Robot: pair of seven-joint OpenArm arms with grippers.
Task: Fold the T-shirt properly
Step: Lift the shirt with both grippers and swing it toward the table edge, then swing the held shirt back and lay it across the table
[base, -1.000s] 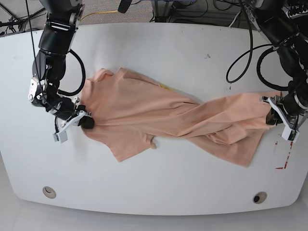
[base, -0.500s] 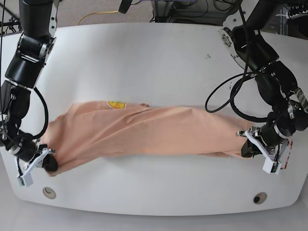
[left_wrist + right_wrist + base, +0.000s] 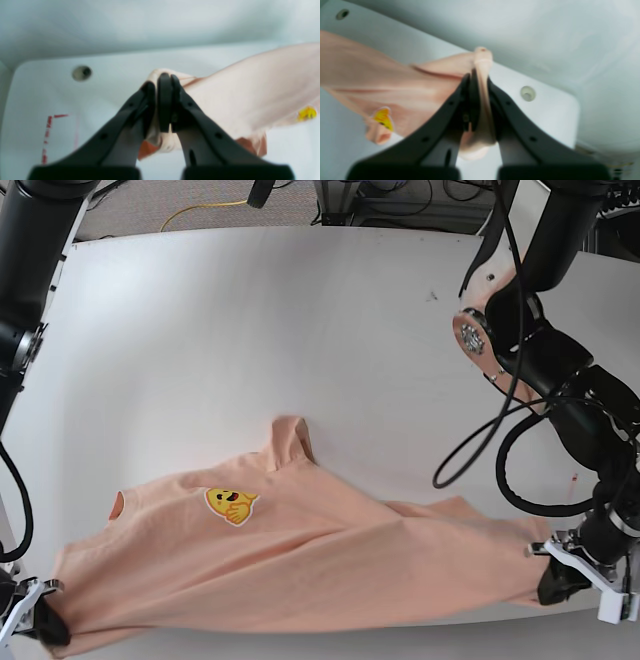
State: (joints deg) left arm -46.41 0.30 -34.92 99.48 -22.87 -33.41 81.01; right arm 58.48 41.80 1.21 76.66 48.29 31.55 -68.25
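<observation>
Soft, limp T-shirt (image 3: 300, 570) sags between left gripper (image 3: 548, 582) and right gripper (image 3: 45, 625), jaws clamped on opposite edges.

Right gripper (image 3: 478, 82): black fingers (image 3: 460, 105) pinched on bunched peach T-shirt (image 3: 395, 82) edge. Yellow patch (image 3: 382, 118) lower left. White bench (image 3: 545, 112) beneath; view blurred.
</observation>
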